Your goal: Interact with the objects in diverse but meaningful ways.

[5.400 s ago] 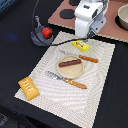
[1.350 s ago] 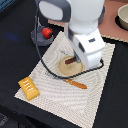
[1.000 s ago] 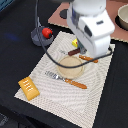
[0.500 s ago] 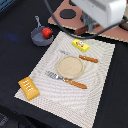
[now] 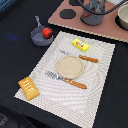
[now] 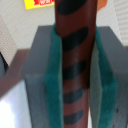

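Observation:
In the wrist view my gripper (image 6: 76,85) is shut on the thin brown sausage (image 6: 75,30), which stands upright between the green pads (image 6: 50,85). In the exterior view the arm's end (image 5: 93,14) hangs over the far brown board; the sausage can just be made out there. The red tomato (image 5: 47,32) sits in the small grey handled pan (image 5: 39,38) at the far left. The yellow printed packet (image 5: 81,45) lies on the striped placemat (image 5: 100,85) beyond the plate. The golden scored bread loaf (image 5: 29,88) lies at the mat's near left corner.
A round tan plate (image 5: 70,66) sits bare mid-mat. One orange-handled utensil (image 5: 89,59) lies beyond it, another (image 5: 75,83) on its near side. A brown board (image 5: 65,21) with black discs and a metal bowl (image 5: 123,17) lines the far edge.
The sausage lay on the plate. My gripper came down over it, closed, and rose away towards the far side. The plate is now bare and the sausage is in my gripper.

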### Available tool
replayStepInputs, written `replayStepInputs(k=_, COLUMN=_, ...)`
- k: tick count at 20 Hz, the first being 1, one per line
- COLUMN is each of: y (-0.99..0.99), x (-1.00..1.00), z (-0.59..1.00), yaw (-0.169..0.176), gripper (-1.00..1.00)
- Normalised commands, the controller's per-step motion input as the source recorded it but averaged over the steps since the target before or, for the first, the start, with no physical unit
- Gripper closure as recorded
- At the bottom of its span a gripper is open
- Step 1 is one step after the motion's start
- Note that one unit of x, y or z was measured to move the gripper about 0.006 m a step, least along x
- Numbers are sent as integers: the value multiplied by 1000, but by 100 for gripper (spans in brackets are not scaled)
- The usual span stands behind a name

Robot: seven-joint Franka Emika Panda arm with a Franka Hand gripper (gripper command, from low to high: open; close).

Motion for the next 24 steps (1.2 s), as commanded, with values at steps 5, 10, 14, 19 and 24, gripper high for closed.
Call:
replayStepInputs(k=5, y=688, x=-205, z=-56, yaw=100, gripper=100)
replayStepInputs(k=10, y=818, x=-109, z=0, yaw=86, gripper=100)
replayStepInputs(k=14, y=862, x=-35, z=0, yaw=65, gripper=100)
replayStepInputs(k=19, y=711, x=218, z=-73, yaw=24, gripper=100)
replayStepInputs(k=24, y=494, x=291, z=-175, yaw=1, gripper=100)
